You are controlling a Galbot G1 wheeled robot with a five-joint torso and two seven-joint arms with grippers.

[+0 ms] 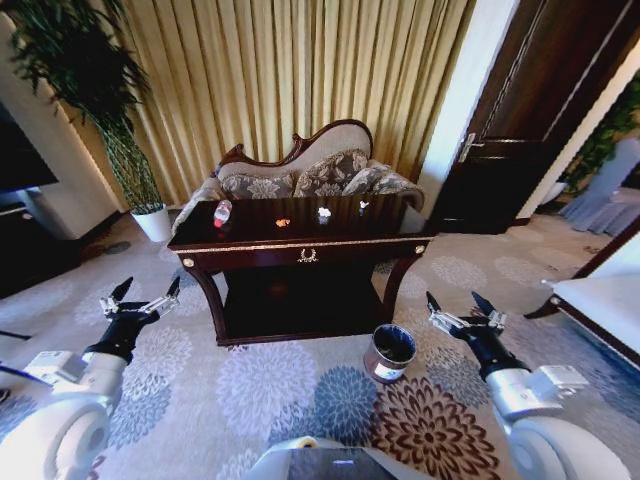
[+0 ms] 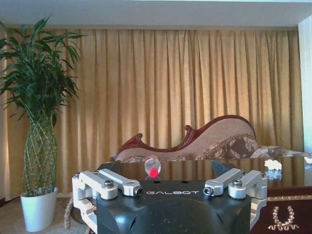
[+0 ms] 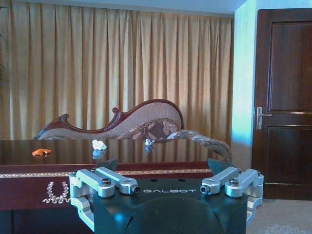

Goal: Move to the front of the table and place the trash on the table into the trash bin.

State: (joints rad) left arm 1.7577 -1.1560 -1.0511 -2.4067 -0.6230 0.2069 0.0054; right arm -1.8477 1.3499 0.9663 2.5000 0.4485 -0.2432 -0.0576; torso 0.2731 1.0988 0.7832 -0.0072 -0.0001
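Low at seven o'clock, the left gripper [image 1: 145,293] hangs released, holding nothing; the bottle [image 1: 222,212] lies on the table [image 1: 300,243] toward its one o'clock, well apart. Rightward sit an orange scrap [image 1: 283,222] and a white wad [image 1: 324,213]. On the carpet at five o'clock, the trash bin [image 1: 388,353] shows a dark, bare inside. Just right of it the right gripper [image 1: 459,303] is spread, ungrasping.

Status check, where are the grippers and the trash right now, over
Left gripper and right gripper open, low before the table. Bottle, orange scrap, paper wad on top. Trash bin on the carpet; path clear.
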